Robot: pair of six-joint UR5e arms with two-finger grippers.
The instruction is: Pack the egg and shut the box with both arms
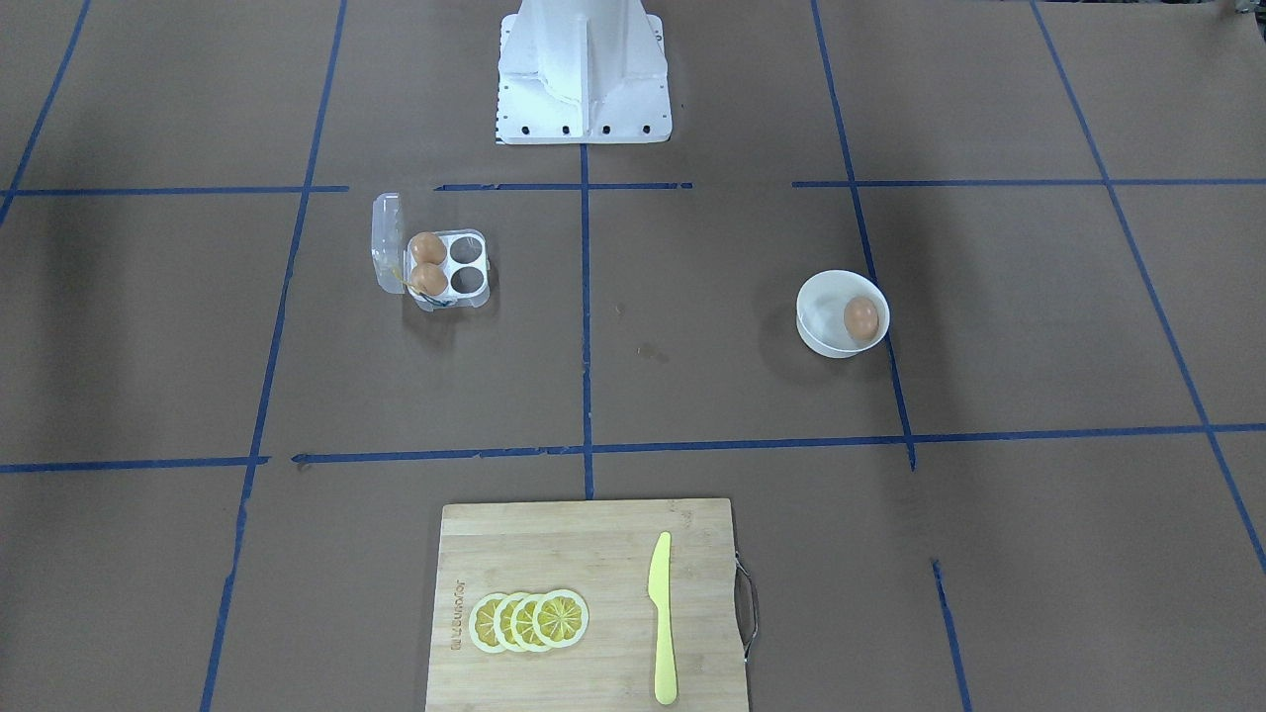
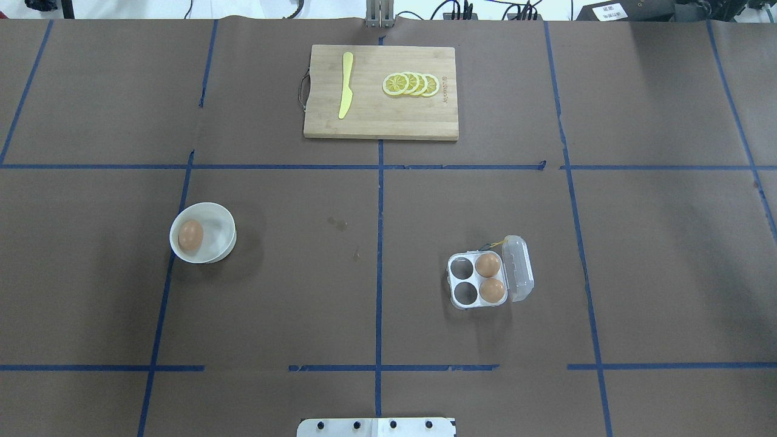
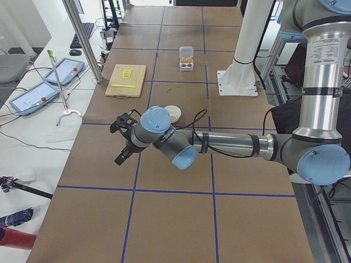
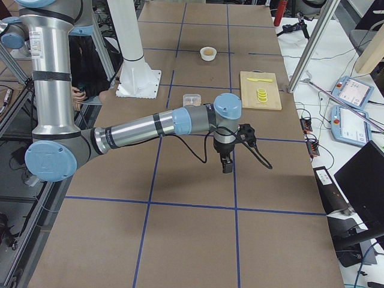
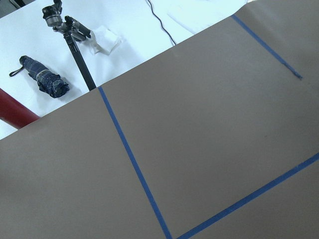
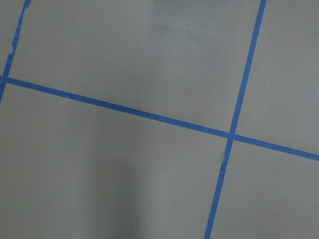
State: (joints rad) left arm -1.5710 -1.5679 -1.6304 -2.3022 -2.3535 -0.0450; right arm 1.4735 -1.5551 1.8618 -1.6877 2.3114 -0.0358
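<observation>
The clear box lies open on the table's right half, its lid folded back, two eggs in the cells next to the lid and two cells bare. It also shows in the front view. A third egg lies in a white bowl on the left half. My left gripper shows only in the exterior left view, held over bare table far from the bowl. My right gripper shows only in the exterior right view, pointing down over bare table. I cannot tell whether either is open or shut.
A wooden cutting board lies at the far middle edge with a yellow knife and lemon slices. The white base pedestal stands at the robot side. Blue tape lines cross the brown table cover.
</observation>
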